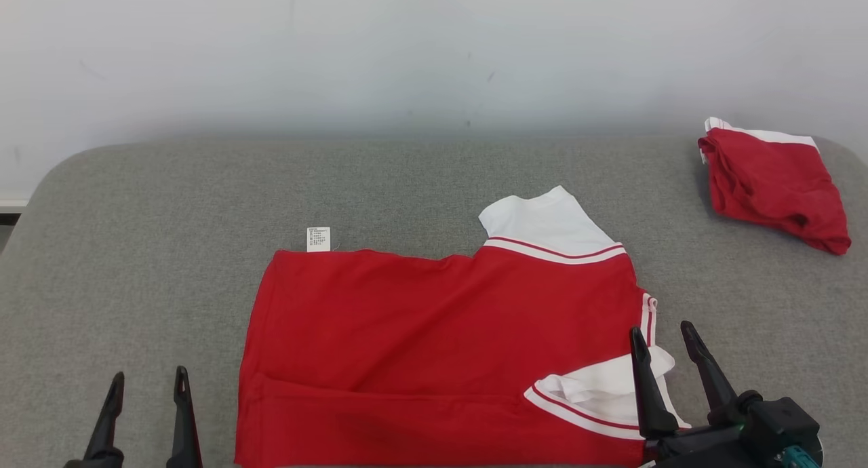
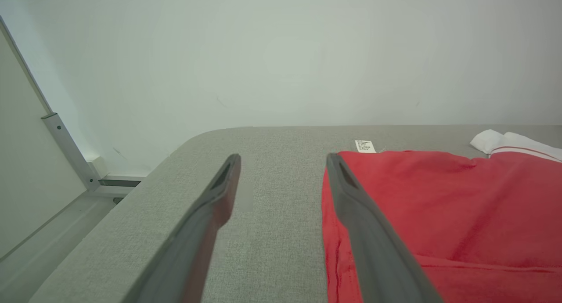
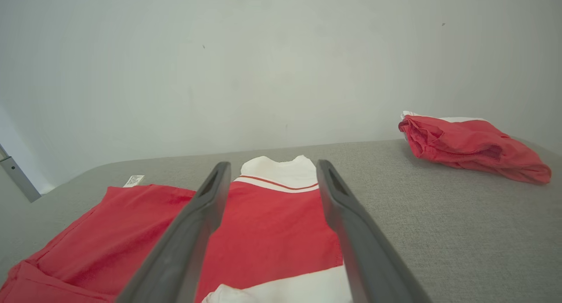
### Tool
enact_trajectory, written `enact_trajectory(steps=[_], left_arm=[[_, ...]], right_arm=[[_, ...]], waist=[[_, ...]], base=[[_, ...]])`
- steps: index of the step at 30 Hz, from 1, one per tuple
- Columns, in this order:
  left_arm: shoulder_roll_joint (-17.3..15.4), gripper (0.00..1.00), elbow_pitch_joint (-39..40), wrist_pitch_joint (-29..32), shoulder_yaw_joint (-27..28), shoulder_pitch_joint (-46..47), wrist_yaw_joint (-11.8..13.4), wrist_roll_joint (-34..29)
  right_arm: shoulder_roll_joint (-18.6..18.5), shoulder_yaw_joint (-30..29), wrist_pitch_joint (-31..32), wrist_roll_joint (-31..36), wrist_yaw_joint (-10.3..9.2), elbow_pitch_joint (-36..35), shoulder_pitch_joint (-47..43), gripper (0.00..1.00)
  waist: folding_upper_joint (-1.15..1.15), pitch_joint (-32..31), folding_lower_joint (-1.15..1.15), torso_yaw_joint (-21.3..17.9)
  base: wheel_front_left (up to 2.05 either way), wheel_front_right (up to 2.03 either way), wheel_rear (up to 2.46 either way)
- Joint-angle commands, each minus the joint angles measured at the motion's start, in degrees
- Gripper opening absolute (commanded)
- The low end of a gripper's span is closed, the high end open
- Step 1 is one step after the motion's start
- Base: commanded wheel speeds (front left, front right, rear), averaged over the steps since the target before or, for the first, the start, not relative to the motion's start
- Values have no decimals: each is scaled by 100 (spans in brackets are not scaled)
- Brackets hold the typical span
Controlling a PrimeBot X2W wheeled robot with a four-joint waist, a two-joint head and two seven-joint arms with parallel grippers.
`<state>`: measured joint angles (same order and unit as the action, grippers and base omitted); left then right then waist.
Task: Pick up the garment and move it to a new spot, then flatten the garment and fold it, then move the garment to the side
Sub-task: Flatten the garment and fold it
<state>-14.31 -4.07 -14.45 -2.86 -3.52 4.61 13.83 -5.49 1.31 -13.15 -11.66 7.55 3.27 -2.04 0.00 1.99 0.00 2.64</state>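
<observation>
The garment (image 1: 434,332) is a red shirt with white sleeves and red-striped trim, lying flat on the grey table (image 1: 169,210); a white label sticks out at its far left corner. It also appears in the left wrist view as the garment (image 2: 461,206) and in the right wrist view as the garment (image 3: 268,224). My left gripper (image 1: 147,383) is open over bare table just left of the shirt's near left corner; its fingers (image 2: 355,197) frame the grey table. My right gripper (image 1: 664,339) is open above the near white sleeve at the shirt's right edge, holding nothing.
A second red and white garment (image 1: 773,183) lies folded at the table's far right corner, also visible as the folded pile (image 3: 474,147). A pale wall (image 1: 434,47) backs the table. A metal frame (image 2: 66,149) stands past the left edge.
</observation>
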Motion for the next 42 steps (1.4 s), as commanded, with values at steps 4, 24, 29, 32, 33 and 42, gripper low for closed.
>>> enact_trajectory(steps=[4,24,29,32,33,42], left_arm=[[-42,100,159,80,87,-32,55,123],[-210,100,615,554,-80,-229,30,159],[-323,100,801,852,-144,-255,-15,174],[-372,100,902,984,-184,-286,-48,187],[-380,100,938,1018,-190,-282,-38,180],[-495,100,881,1190,-17,214,-190,543]], right_arm=[[43,-84,-33,178,-13,102,47,100],[199,-199,-175,346,-13,198,-16,100],[212,-222,-150,380,-13,274,-1,100],[216,-233,-117,406,-13,301,0,100],[218,-231,-121,410,-13,313,5,100],[-88,177,218,142,-13,469,704,100]], waist=[[0,-50,0,33],[0,-125,0,35],[0,-138,0,40],[0,-139,0,51],[0,-140,0,55],[0,105,0,-121]], base=[[0,0,0],[0,0,0],[0,0,0],[0,0,0],[0,0,0],[0,0,0]])
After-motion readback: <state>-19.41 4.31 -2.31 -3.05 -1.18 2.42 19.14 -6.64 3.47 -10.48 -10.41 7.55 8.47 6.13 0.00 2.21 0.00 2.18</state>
